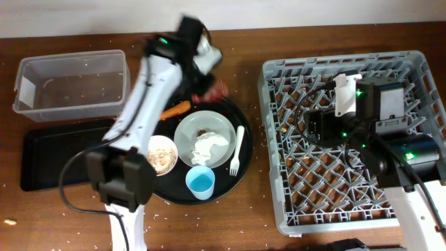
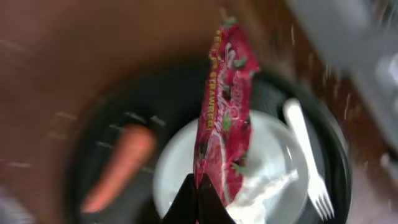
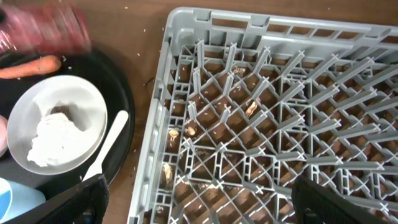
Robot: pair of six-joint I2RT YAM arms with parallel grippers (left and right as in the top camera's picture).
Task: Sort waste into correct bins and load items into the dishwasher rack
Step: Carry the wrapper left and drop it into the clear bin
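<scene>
My left gripper (image 2: 196, 194) is shut on the upper end of the red snack wrapper (image 2: 225, 106), which hangs over the white plate (image 1: 204, 136) on the round black tray. A crumpled tissue (image 1: 208, 148) lies on that plate. The orange carrot (image 1: 175, 109), a small bowl (image 1: 162, 154) of rice, the light blue cup (image 1: 201, 183) and the white fork (image 1: 237, 150) also sit on the tray. Over the grey dishwasher rack (image 1: 348, 202) my right gripper (image 3: 205, 202) stands open, with nothing between its fingers.
A clear plastic box (image 1: 70, 84) stands at the far left, with a shallow black rectangular tray (image 1: 49, 157) in front of it. Rice grains are scattered over the wooden table and inside the rack. The round black tray (image 1: 240, 115) lies between bins and rack.
</scene>
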